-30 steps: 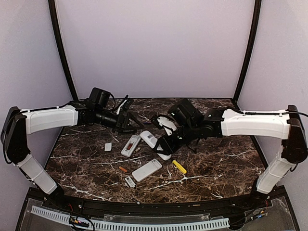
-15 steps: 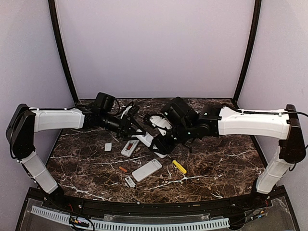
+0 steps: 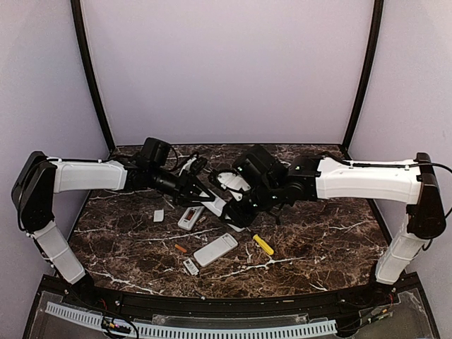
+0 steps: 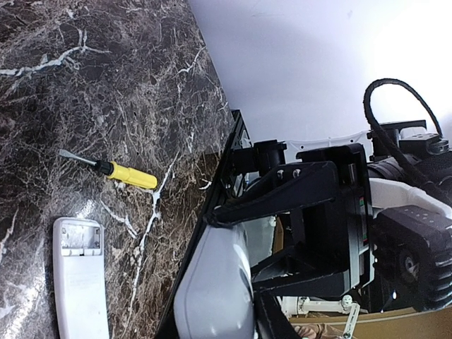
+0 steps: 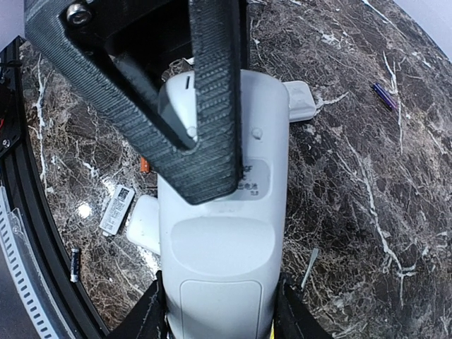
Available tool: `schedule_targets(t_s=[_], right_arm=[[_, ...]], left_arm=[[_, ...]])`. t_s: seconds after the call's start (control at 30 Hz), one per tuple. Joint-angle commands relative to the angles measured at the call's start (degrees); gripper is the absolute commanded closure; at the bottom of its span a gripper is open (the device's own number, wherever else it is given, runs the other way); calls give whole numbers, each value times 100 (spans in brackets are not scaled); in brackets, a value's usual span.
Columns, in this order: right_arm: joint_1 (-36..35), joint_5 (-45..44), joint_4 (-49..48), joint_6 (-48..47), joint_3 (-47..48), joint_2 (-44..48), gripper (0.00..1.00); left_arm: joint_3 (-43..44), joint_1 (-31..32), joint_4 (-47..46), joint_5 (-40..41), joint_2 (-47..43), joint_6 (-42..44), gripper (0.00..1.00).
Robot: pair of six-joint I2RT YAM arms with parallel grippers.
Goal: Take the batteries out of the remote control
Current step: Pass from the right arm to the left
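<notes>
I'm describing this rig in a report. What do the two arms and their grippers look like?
The left arm and right arm match: glossy white shells on the long links, black joints, wrists and camera housings, thin black cables running along them. The right gripper has black fingers with finely ribbed faces and a silver bolt head.

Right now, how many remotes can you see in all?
3. A held remote in the right gripper; a second remote just left of it, red batteries showing; a third remote nearer the front, beside the yellow screwdriver. More may be hidden.
</notes>
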State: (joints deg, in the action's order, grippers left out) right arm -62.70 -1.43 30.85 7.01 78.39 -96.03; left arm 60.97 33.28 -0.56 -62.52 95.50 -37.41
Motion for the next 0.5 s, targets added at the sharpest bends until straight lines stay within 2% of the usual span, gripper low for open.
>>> schedule_targets(t_s=[0.0,0.2,0.27,0.33,0.47], right_arm=[[-69,-171,4,-172,188,-37,94],[-73,-287,72,-246,234,-71,94],[-73,-315,22,-195,196,-17,88],[-76,-327,-96,-115,106,98,78],[-75,-459,-433,203,-165,425,41]], left_arm=[[-93,46,-163,-245,66,-42,74],[-91,56,-133,-117,-9,48,85],[-101,56,-107,31,-99,118,89],[-164,56,-162,213,-217,143,90],[-307,56,-394,449,-452,115,92]])
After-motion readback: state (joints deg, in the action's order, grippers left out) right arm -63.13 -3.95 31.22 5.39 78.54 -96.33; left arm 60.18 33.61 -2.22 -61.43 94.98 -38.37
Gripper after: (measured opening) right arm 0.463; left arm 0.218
